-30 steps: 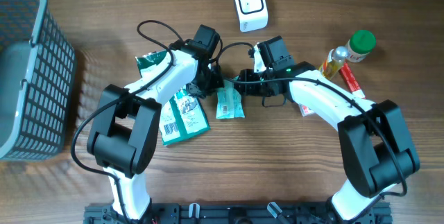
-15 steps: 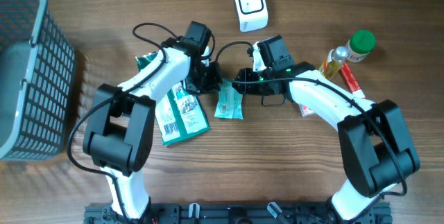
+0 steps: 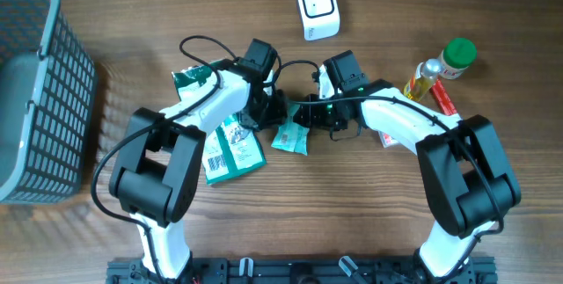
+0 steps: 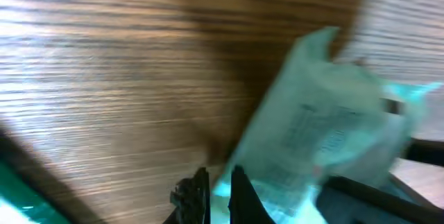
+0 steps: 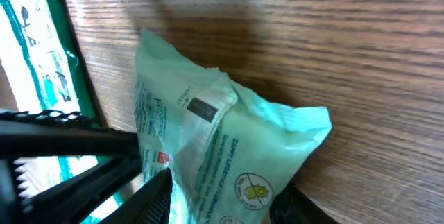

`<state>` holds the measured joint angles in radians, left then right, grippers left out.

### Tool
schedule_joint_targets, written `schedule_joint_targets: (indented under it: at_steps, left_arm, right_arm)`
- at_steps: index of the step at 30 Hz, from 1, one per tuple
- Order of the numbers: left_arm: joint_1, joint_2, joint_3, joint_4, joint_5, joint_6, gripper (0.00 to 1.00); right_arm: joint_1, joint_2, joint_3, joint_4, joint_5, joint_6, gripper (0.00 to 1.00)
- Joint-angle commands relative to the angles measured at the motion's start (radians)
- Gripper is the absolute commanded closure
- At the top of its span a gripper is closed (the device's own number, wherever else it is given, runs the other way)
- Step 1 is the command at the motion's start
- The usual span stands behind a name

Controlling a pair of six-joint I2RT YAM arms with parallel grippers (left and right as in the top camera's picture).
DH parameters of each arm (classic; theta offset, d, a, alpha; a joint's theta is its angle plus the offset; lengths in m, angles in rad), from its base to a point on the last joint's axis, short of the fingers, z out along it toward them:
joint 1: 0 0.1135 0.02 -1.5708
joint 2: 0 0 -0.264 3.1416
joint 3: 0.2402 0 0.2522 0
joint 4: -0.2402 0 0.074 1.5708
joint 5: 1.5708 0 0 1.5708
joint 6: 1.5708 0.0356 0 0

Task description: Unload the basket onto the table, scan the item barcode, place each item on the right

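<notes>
Pale green plastic sachet [image 3: 290, 134] sits at the middle of the overhead frame, between your two arms and raised a little off the brown wooden counter [image 3: 352, 218]. The left tool [image 4: 220, 191] is clenched thin, and it appears to pinch one edge of the sachet. The right tool [image 5: 225, 203] is still part open around the sachet's other end, with a finger on each side of it.

I judge the step in hand is a handover or a re-orienting of the sachet between the two tools, and the scan is not yet done. The white box-shaped scanner [image 3: 318, 8] stands at the upper middle, well apart from the sachet. A small dark printed patch [image 5: 202, 108] shows on the sachet; I cannot tell if this is the barcode.

For the next move you need the right tool to close and the left to let go, then turn the printed code toward the scanner and carry it near.

The grey plastic mesh basket [image 3: 70, 99] is at the left edge. Nothing shows inside the part in view.
</notes>
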<state>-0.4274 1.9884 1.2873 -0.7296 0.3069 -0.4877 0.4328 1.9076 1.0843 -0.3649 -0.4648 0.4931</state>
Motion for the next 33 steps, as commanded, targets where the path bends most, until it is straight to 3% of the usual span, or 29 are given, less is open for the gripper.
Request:
schedule_joint_targets:
  at_steps: [1, 10, 15, 19, 33]
  left_arm:
    - [-0.002, -0.017, -0.029, 0.009, -0.077, 0.009, 0.96]
    - [0.095, -0.117, 0.028, -0.008, -0.075, 0.022, 0.96]
    - [0.101, -0.120, 0.022, -0.010, 0.121, 0.143, 0.96]
    - [0.037, -0.082, 0.020, -0.009, 0.120, 0.143, 0.96]
    - [-0.008, 0.027, 0.019, 0.020, 0.011, 0.140, 0.96]
  right_arm:
    - [0.000, 0.020, 0.002, 0.002, -0.061, 0.005, 0.56]
    - [0.000, 0.020, 0.002, 0.001, -0.010, 0.007, 0.60]
    - [0.000, 0.020, 0.002, -0.008, 0.000, 0.026, 0.59]
    - [0.000, 0.020, 0.002, -0.047, -0.004, 0.084, 0.51]
    - [0.000, 0.020, 0.002, -0.061, -0.003, 0.084, 0.50]
